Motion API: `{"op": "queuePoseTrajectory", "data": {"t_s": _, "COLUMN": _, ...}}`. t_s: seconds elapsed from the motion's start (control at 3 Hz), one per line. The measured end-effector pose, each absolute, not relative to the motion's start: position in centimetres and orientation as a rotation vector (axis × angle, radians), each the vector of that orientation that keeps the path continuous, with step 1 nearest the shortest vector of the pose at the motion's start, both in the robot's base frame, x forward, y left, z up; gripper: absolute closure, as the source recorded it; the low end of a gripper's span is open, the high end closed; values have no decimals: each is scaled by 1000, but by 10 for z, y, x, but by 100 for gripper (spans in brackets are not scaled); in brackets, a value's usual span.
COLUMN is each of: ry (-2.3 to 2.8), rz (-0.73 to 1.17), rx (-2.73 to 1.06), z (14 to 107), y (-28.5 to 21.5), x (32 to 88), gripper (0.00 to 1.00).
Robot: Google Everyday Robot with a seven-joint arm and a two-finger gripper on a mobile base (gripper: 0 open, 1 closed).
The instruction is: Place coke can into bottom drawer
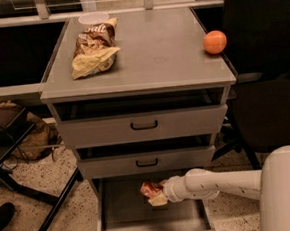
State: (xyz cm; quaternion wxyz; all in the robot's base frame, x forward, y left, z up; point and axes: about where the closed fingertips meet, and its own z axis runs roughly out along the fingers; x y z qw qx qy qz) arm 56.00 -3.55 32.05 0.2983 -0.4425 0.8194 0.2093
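The coke can is red-orange and lies tilted in my gripper, just above the grey floor of the bottom drawer. The drawer is pulled open below the two upper drawers. My white arm reaches in from the lower right, and the gripper is over the drawer's back middle, shut on the can. The far side of the can is partly hidden by the fingers.
A brown-and-yellow chip bag and a white bowl lie on the cabinet top at the left; an orange fruit sits at its right edge. A black chair stands to the right, a dark table leg to the left.
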Motion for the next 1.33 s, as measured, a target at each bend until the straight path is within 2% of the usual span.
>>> {"op": "queuePoseTrajectory", "data": {"t_s": 1.0, "ry": 2336, "rz": 569, "rx": -1066, "z": 148, "y": -56, "x": 567, "gripper": 100}}
{"op": "queuePoseTrajectory", "data": {"t_s": 1.33, "ry": 2336, "rz": 569, "rx": -1066, "z": 148, "y": -56, "x": 567, "gripper": 100}}
